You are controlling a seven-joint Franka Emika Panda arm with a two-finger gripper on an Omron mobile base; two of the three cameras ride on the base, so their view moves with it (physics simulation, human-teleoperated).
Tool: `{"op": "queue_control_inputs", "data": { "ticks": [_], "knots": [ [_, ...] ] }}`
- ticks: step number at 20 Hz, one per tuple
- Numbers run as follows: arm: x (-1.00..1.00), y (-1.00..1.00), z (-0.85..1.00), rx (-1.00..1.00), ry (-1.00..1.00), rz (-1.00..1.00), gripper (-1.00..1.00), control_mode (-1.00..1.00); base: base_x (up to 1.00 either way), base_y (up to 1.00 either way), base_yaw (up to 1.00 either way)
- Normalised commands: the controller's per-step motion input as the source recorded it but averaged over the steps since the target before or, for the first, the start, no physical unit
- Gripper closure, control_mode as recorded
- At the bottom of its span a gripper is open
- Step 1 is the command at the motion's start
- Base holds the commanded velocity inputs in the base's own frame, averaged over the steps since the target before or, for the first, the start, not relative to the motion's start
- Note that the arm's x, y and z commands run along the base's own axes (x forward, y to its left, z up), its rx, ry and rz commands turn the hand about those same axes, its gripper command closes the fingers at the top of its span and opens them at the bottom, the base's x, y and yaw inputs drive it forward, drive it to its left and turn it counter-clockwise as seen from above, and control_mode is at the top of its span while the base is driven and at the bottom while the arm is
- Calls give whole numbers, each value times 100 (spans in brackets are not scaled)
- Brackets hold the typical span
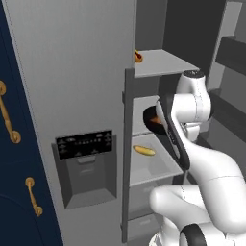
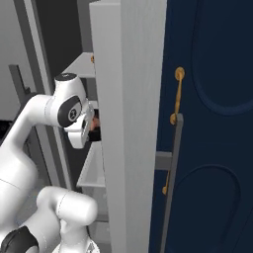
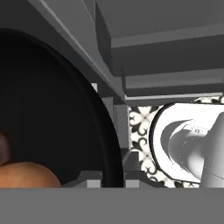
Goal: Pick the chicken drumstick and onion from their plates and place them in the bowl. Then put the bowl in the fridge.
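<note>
Glossy black bowl (image 3: 52,109) sits deep and round inside the fridge (image 1: 72,72), onion (image 3: 26,175) glowing orange at seven o'clock; fingers pinch its rim.

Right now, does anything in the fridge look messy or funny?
Nothing stands out. The black bowl sits level over a middle shelf of the open fridge, with the onion inside it. A yellow-orange item lies flat on the shelf below. Nothing looks spilled.
</note>
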Motion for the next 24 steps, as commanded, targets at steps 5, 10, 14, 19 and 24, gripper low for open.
{"op": "queue_control_inputs", "data": {
  "ticks": [5,10,14,19,24],
  "knots": [
    [17,-2,-36,1,-11,5,100,-100,9,0,0],
    [62,-8,-43,7,-14,16,100,-100,0,0,0],
    [100,1,0,9,6,1,100,-100,0,0,0],
    [96,0,-16,6,11,0,100,-100,0,0,0],
    [73,0,-45,0,3,0,100,-100,0,0,0]
  ]
}}
